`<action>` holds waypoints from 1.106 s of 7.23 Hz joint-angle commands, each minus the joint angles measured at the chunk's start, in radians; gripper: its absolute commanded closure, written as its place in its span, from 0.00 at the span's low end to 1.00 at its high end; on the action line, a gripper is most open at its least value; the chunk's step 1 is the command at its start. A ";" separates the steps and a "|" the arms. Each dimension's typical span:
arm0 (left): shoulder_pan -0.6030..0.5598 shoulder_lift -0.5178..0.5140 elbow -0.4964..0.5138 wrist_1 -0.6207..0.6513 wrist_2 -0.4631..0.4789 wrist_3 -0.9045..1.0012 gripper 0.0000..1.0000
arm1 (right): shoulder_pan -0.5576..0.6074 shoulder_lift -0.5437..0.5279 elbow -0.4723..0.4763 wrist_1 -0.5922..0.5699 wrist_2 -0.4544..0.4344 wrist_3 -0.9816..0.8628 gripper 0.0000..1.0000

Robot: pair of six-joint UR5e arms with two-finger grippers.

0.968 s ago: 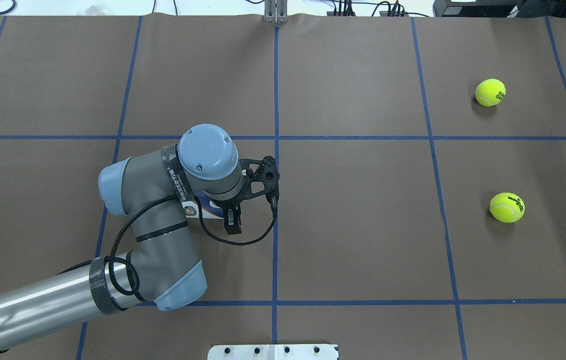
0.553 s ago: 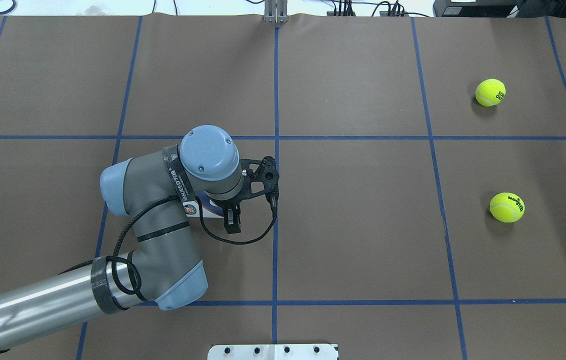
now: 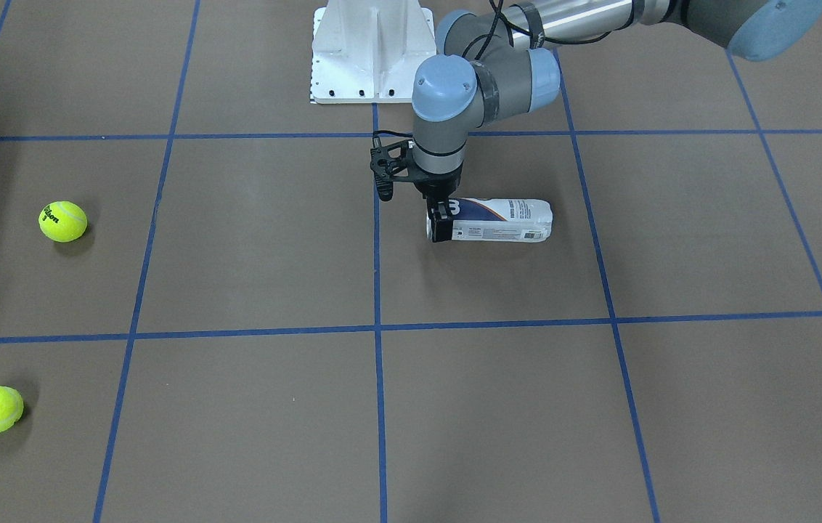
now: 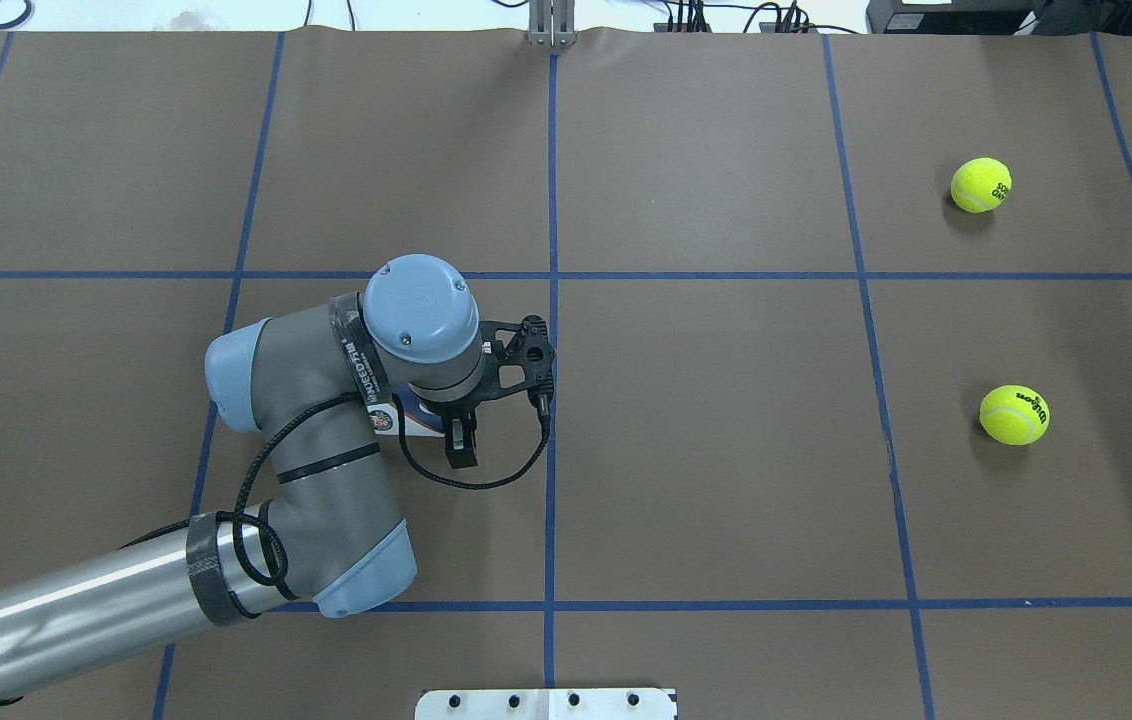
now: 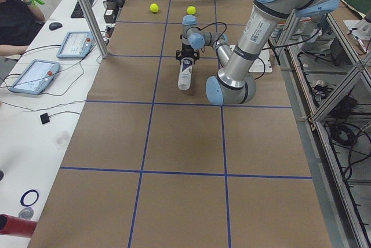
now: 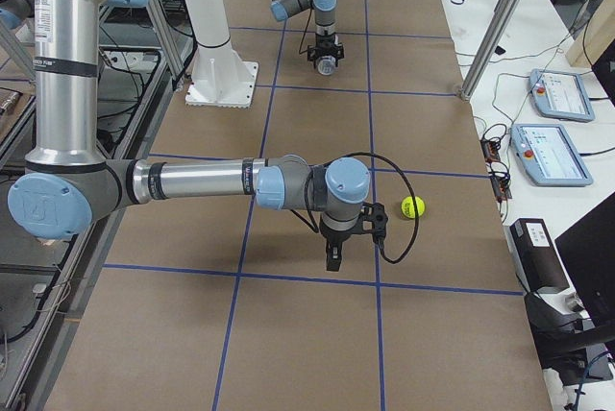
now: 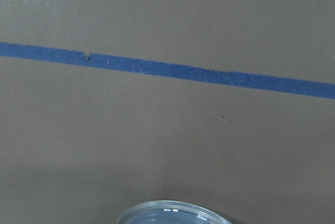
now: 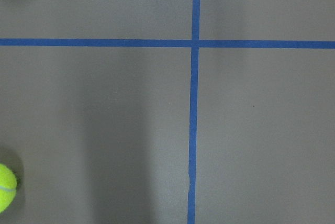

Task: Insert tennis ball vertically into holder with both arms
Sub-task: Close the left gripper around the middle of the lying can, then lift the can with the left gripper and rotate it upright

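The holder (image 3: 505,218), a white and navy can, lies on its side left of the table's middle, and only a sliver shows past the wrist in the overhead view (image 4: 413,420). My left gripper (image 3: 441,219) points straight down over its mouth end with one jaw on each side of the can, open. The can's clear rim (image 7: 172,211) shows at the bottom of the left wrist view. Two yellow tennis balls (image 4: 980,185) (image 4: 1014,414) lie far to the right. My right gripper (image 6: 333,255) hangs over the table beside one ball (image 6: 412,206); I cannot tell if it is open or shut.
The white pedestal base (image 3: 371,51) stands at the robot's edge of the table. Blue tape lines (image 4: 552,400) divide the brown table cover into squares. A side bench with tablets (image 5: 35,74) and a seated person runs along the far edge.
The left arm's wrist has sunk slightly lower over the can and shifted a few pixels. The can and both balls have not moved.
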 commanded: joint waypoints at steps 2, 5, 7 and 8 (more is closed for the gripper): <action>0.000 -0.006 -0.013 0.000 0.000 -0.011 0.69 | 0.000 0.000 0.000 0.000 0.000 0.000 0.01; -0.020 -0.020 -0.143 -0.001 0.028 -0.083 0.81 | 0.000 0.000 0.000 0.001 0.000 0.000 0.01; -0.069 -0.020 -0.199 -0.198 0.028 -0.306 0.83 | 0.000 0.001 0.008 0.001 0.002 0.000 0.01; -0.092 -0.014 -0.193 -0.418 0.058 -0.452 0.83 | 0.000 0.003 0.011 0.001 0.002 0.000 0.01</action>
